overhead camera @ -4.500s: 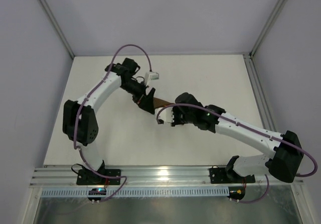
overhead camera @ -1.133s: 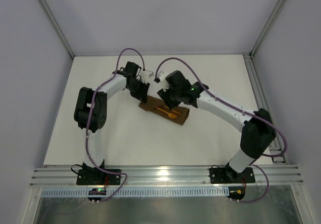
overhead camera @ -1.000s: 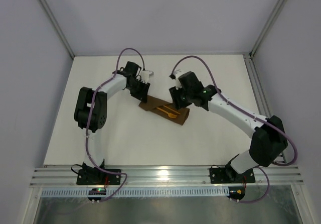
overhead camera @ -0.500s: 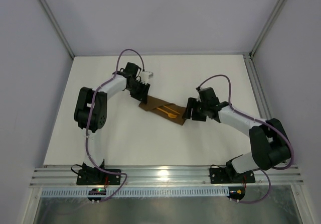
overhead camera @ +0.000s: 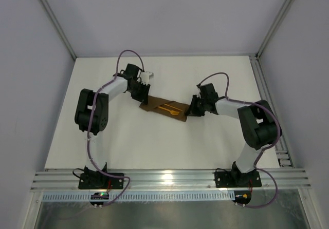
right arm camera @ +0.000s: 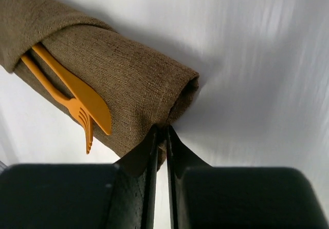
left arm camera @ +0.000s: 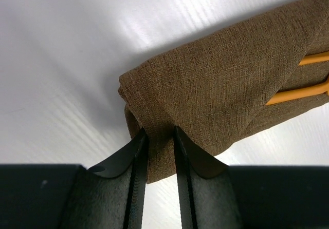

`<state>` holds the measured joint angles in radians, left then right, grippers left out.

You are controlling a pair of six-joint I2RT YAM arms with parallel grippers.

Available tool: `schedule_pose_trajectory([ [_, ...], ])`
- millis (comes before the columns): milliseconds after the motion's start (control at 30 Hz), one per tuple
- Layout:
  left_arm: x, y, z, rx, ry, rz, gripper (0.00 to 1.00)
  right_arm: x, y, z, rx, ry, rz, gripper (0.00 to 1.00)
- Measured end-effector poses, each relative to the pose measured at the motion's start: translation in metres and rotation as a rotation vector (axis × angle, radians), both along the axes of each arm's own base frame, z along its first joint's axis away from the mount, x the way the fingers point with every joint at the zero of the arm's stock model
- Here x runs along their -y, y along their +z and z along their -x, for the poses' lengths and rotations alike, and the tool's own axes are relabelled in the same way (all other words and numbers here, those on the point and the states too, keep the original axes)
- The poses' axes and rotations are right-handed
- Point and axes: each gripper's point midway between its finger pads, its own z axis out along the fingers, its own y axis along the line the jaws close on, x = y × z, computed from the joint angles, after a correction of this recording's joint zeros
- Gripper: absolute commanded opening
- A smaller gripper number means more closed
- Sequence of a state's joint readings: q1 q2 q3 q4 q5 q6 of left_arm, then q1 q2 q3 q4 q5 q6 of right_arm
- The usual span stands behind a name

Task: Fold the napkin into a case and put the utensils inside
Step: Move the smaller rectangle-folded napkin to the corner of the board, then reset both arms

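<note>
The left hand [left arm camera: 157,132] was pinching the near end of the case [left arm camera: 221,80], with a fold of the brown cloth caught between its fingers. Beyond this hand the case lay flat on the white desk [overhead camera: 128,141], and the two orange utensils [right arm camera: 77,100] stuck out of its open side. The right hand [right arm camera: 160,130] was almost pressed together at the other end and seemed to nip a thin edge of cloth.

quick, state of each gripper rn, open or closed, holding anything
left gripper: closed, pinching one end of the case
right gripper: closed, pinching the other end of the case
</note>
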<state>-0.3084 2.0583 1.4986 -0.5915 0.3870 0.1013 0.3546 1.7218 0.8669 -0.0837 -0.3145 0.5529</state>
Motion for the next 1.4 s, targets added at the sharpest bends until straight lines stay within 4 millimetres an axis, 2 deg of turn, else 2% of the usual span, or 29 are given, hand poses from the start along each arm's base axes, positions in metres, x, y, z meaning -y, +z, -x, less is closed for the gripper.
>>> schedule_pose_trajectory([
  [100, -0.013, -0.002, -0.009, 0.007, 0.055, 0.000, 0.27, -0.007, 0.002, -0.031, 0.007, -0.012, 0.007, 0.10],
  [200, -0.031, -0.004, -0.019, 0.017, 0.121, 0.004, 0.27, -0.019, 0.006, -0.078, 0.023, -0.022, 0.015, 0.11],
  [333, -0.052, -0.004, -0.034, 0.038, 0.201, 0.016, 0.31, -0.039, 0.010, -0.147, 0.062, -0.016, 0.014, 0.18],
  [400, -0.057, -0.003, -0.039, 0.051, 0.219, 0.021, 0.33, -0.051, 0.011, -0.180, 0.079, -0.009, 0.010, 0.18],
  [500, -0.059, -0.002, -0.043, 0.055, 0.243, 0.031, 0.37, -0.063, 0.010, -0.214, 0.098, -0.007, 0.003, 0.19],
  [600, -0.058, -0.001, -0.043, 0.048, 0.259, 0.039, 0.37, -0.069, 0.009, -0.227, 0.095, -0.009, -0.006, 0.22],
  [733, -0.056, 0.000, -0.044, 0.041, 0.277, 0.047, 0.39, -0.070, 0.010, -0.229, 0.085, -0.028, -0.016, 0.28],
  [867, -0.056, 0.001, -0.046, 0.041, 0.294, 0.056, 0.43, -0.068, 0.016, -0.233, 0.091, -0.040, -0.021, 0.48],
  [933, -0.058, 0.001, -0.047, 0.041, 0.307, 0.061, 0.48, -0.065, 0.019, -0.237, 0.106, -0.047, -0.011, 0.54],
  [967, -0.058, 0.001, -0.047, 0.041, 0.311, 0.062, 0.52, -0.063, 0.020, -0.239, 0.113, -0.051, -0.007, 0.60],
  [1000, -0.059, 0.002, -0.047, 0.042, 0.316, 0.064, 0.61, -0.062, 0.022, -0.240, 0.121, -0.054, -0.003, 0.80],
  [1067, -0.063, 0.006, -0.046, 0.044, 0.329, 0.067, 0.70, -0.058, 0.031, -0.244, 0.143, -0.055, 0.002, 0.99],
  [1133, -0.065, 0.015, -0.048, 0.059, 0.341, 0.075, 0.94, -0.049, 0.048, -0.248, 0.182, -0.065, 0.023, 0.99],
  [1167, -0.066, 0.022, -0.049, 0.075, 0.344, 0.079, 0.99, -0.044, 0.060, -0.251, 0.209, -0.072, 0.034, 0.99],
  [1267, -0.067, 0.047, -0.052, 0.125, 0.353, 0.098, 0.99, -0.024, 0.109, -0.258, 0.303, -0.097, 0.061, 0.99],
  [1400, -0.069, 0.079, -0.054, 0.192, 0.358, 0.108, 0.99, 0.012, 0.187, -0.258, 0.455, -0.138, 0.107, 0.99],
])
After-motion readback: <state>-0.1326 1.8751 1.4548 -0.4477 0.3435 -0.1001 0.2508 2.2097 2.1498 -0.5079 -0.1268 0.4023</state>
